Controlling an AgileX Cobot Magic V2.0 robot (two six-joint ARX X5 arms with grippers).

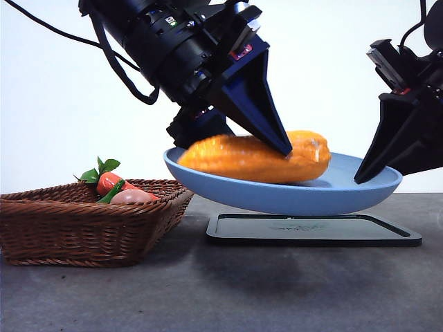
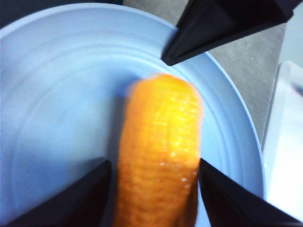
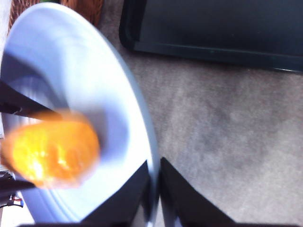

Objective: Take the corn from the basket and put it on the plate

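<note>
Corn lies along the plate in the middle of the front view, resting on the blue surface. My left gripper straddles it, jaws spread on either side; I cannot tell whether they touch the cob. My right gripper comes in from the right edge of the front view, its jaws pinching the plate's rim, holding the plate in the air above the black tray. At lower left sits the basket, with a red-orange vegetable inside. Placement looks nearly done to me. Next I should lift my left jaws straight clear without nudging the cob, while my right keeps the plate level so nothing rolls.
</note>
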